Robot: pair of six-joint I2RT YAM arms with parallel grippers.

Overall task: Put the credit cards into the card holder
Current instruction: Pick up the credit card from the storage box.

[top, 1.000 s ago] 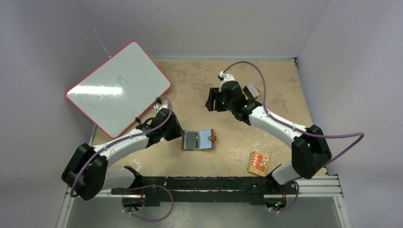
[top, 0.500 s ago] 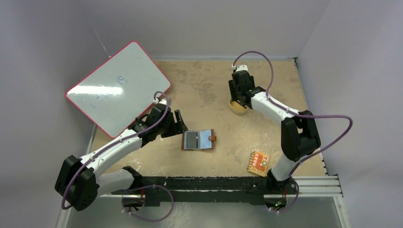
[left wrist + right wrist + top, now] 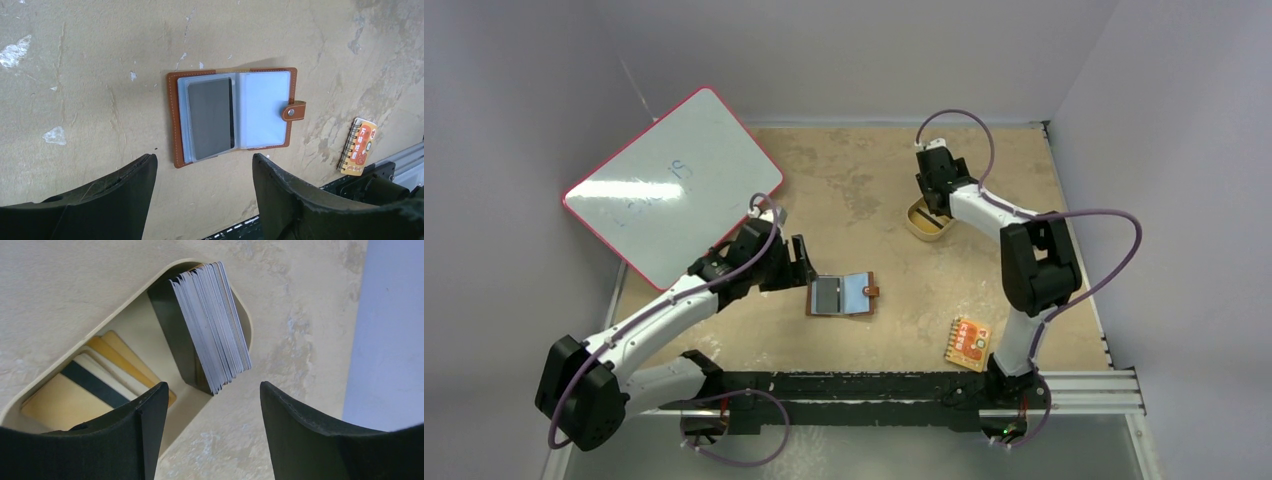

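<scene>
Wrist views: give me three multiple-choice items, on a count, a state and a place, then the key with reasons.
1. The open brown leather card holder shows: A no card; B one black card; C three black cards.
2. The left gripper is: A shut on a card; B open and empty; C shut on the holder.
3. The stack of thin cards stands: A in the tan oval dish; B in the holder; C between the left gripper's fingers.
Key: 1 B, one card fills one pocket; 2 B, jaws wide, nothing gripped; 3 A, it stands on edge inside the dish.
</scene>
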